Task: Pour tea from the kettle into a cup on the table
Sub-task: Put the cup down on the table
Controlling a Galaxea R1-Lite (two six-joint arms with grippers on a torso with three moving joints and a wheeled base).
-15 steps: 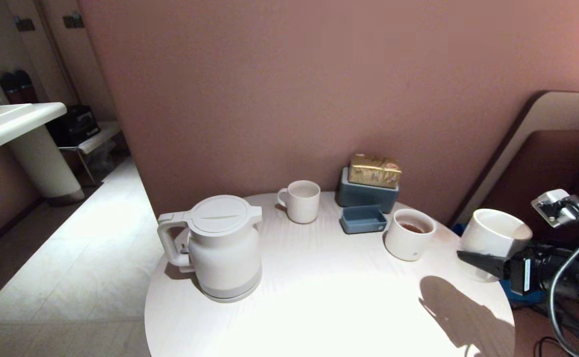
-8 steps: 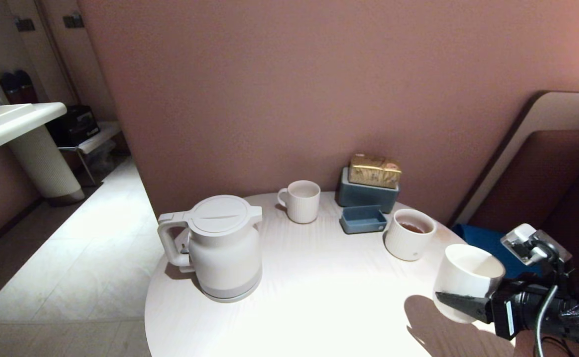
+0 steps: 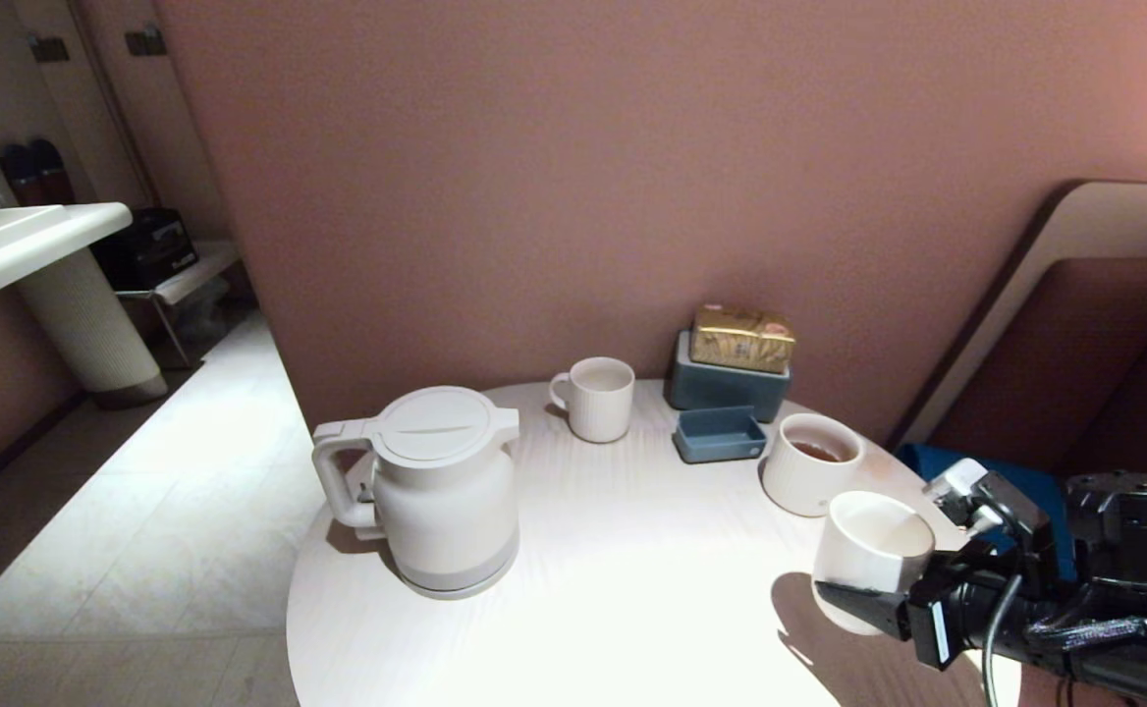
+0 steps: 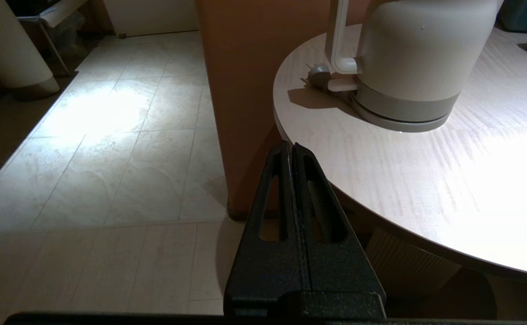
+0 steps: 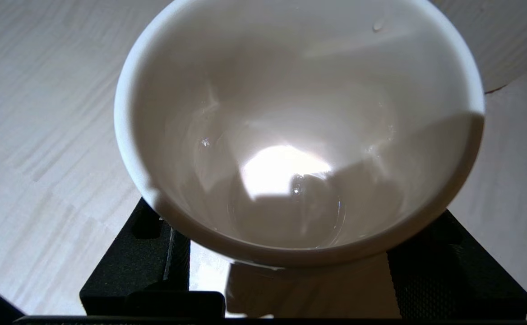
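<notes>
White ceramic fills the lower right of the head view: the right gripper (image 3: 853,611) pinches the smooth cup (image 3: 870,558) by its sides, upright, low over the round white table (image 3: 632,589), near a ribbed cup (image 3: 809,476) that has reddish-brown liquid in it. The white electric kettle (image 3: 446,491) stands left of centre, lid on, well apart from the held cup; a handled mug (image 3: 598,398) and a blue-grey box (image 3: 726,388) sit near the wall

In the left wrist view the left gripper (image 4: 293,151) hangs off the table's edge, fingers pressed together on nothing, the kettle at upper right

Filling the right wrist view, the cup's bowl holds no tea, only a few droplets

Judging by this, tea is already in the other cup: the held one wants setting down
</notes>
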